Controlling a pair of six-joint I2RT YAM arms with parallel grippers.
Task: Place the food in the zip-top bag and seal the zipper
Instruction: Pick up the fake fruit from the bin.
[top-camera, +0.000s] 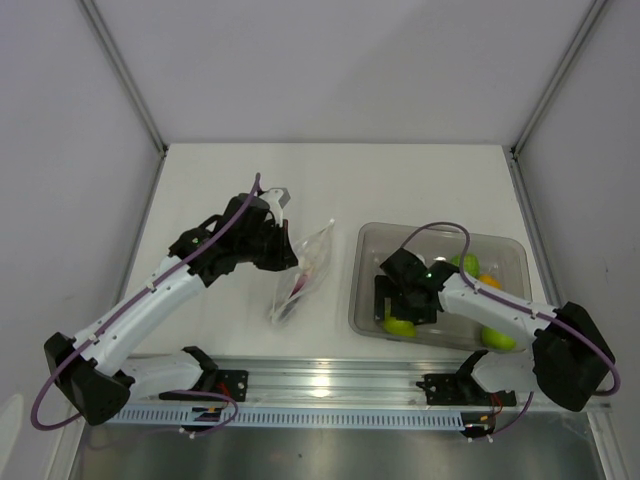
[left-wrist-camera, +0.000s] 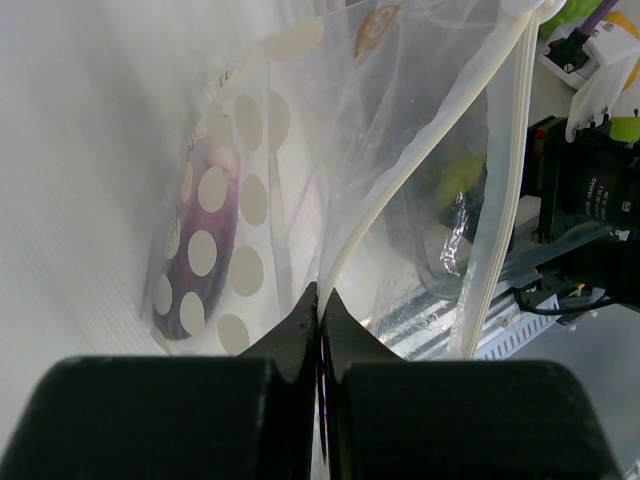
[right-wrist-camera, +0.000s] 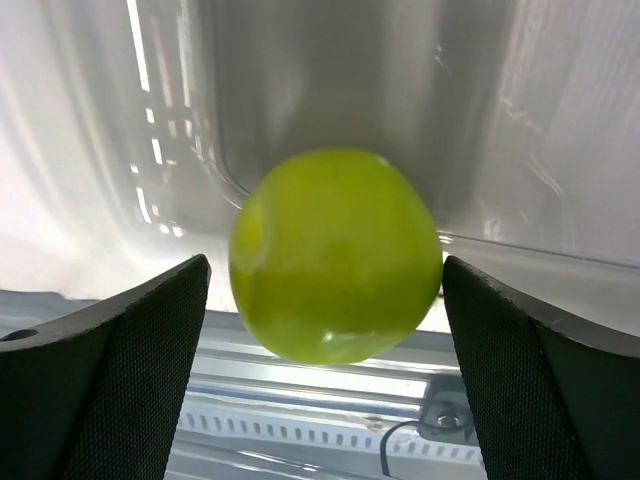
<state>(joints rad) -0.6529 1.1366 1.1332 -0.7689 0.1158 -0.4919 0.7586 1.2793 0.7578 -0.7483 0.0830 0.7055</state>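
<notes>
White surface (top-camera: 330, 180) held a tub (top-camera: 362, 270) beside the zip-top bag (top-camera: 305, 270). Left jaws pinched the bag; right jaws gaped around a green fruit (right-wrist-camera: 335, 255).

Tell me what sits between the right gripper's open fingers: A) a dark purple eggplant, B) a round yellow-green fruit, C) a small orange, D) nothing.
B: the right wrist view shows the round yellow-green fruit between the open jaws of the right gripper, inside the clear grey plastic tub.
</notes>
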